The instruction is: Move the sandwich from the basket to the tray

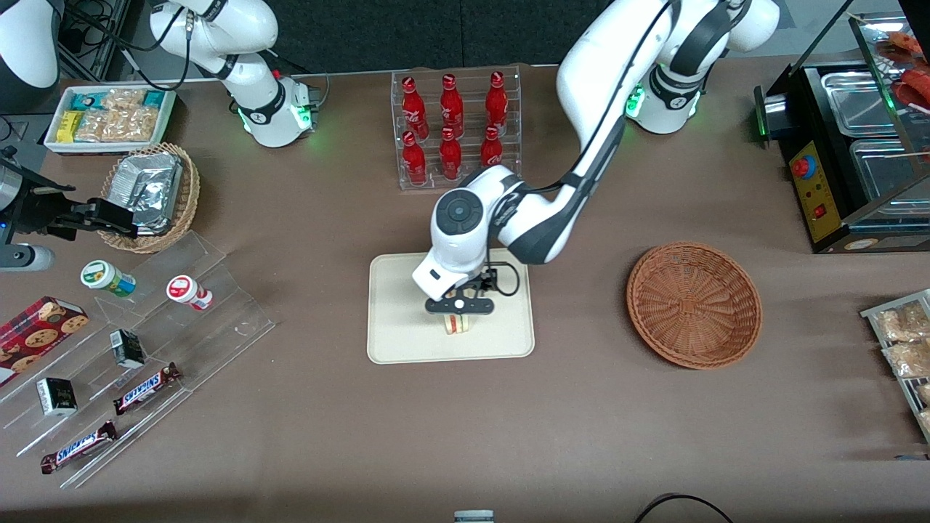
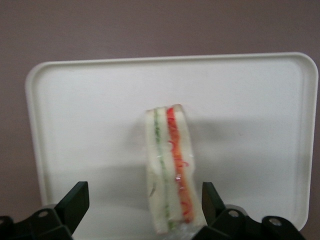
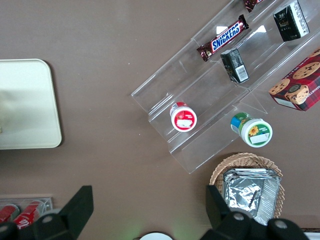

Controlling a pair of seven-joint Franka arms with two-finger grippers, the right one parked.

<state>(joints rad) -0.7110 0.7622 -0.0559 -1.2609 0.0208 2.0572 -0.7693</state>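
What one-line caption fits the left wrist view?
Open gripper hangs well above the sandwich standing on edge on the tray.

Everything is set out on one big table (image 1: 465, 436) covered in a plain brown matte surface, seen from above. A dark, almost black backdrop (image 1: 407, 29) is seen along the table's edge farthest from the front camera. A black and steel warming cabinet (image 1: 850, 160) with metal pans is parked at the working arm's end. The scene is lit pretty evenly, with only soft shadows cast on the tabletop.
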